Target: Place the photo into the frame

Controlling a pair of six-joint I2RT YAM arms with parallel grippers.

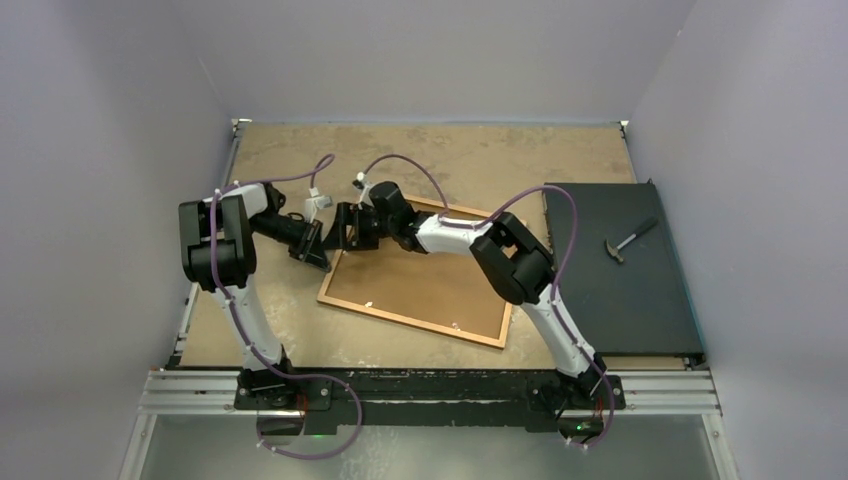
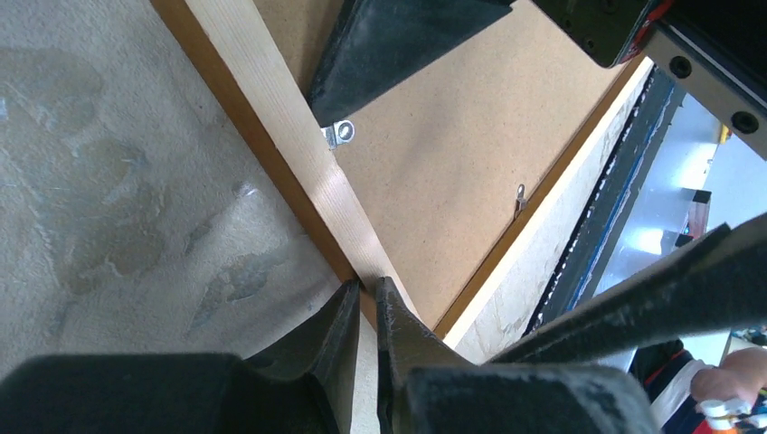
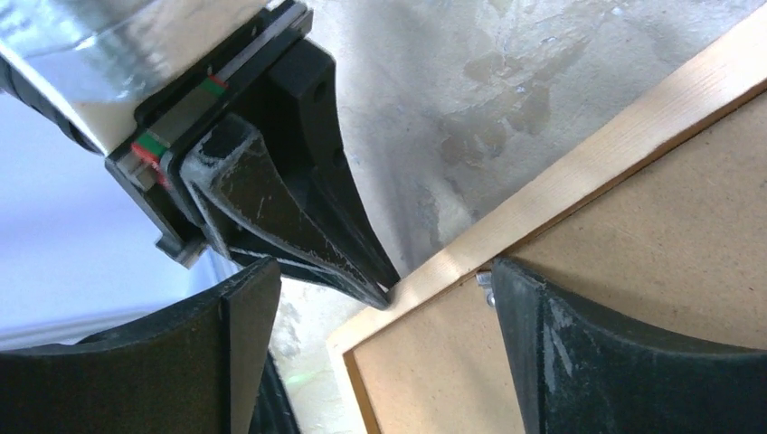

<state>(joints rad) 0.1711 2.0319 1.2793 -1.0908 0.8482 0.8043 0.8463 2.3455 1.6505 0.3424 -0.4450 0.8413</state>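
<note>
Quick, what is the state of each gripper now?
Left gripper: shut, tips on the rail of the frame.
Right gripper: open, holding nothing, one finger on each side of that rail.

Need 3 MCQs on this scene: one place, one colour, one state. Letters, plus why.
1. The hammer lies:
A) on the slab
B) inside the frame
C) held in the air

2. The cables are:
A) yellow
B) purple
C) green

3. The right end effector is:
A) shut on the hammer
B) out of view
C) open

1 A: it rests on the black slab at the right.
2 B: purple loops show in the top view.
3 C: its fingers stand wide apart, either side of the frame's corner.
</note>
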